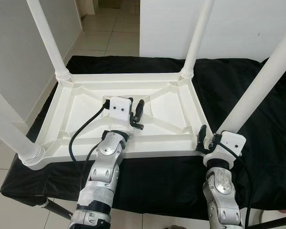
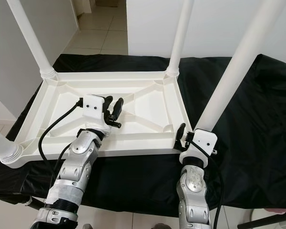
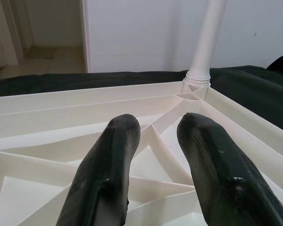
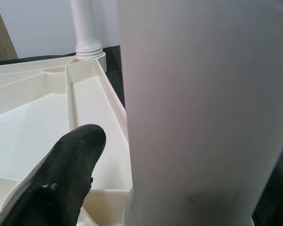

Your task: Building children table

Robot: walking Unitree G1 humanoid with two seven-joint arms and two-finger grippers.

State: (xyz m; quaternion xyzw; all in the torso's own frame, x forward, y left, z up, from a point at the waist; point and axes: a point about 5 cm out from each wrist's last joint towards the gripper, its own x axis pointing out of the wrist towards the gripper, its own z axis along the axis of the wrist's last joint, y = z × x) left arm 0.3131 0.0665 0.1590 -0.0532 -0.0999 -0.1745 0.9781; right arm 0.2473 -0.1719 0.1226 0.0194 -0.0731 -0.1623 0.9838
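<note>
While the white plastic children's table lies upside down on a black cloth spread over a low stand, its four white legs stick straight up, one at each corner. Starting at the left, the near-left leg rises beside the edge of the cloth, with pale floor tiles and a grey wall beyond it, and the far-left leg stands in its ribbed collar at the far corner. Moving toward the middle, the left gripper hovers over the ribbed underside of the tabletop, close to where the diagonal ribs meet; its two black fingers are apart with nothing between them, and I cannot tell whether they touch the plastic. Past it, the far-right leg stands against a white wall, with an open doorway to its left. At the right, the right gripper sits at the near-right corner, right against the base of the near-right leg. From its wrist camera one black finger lies just inside the tabletop's rim, with the leg pressed close beside it; the other finger is hidden by the leg, so I cannot tell whether the jaws are clamped on it or merely around it.
</note>
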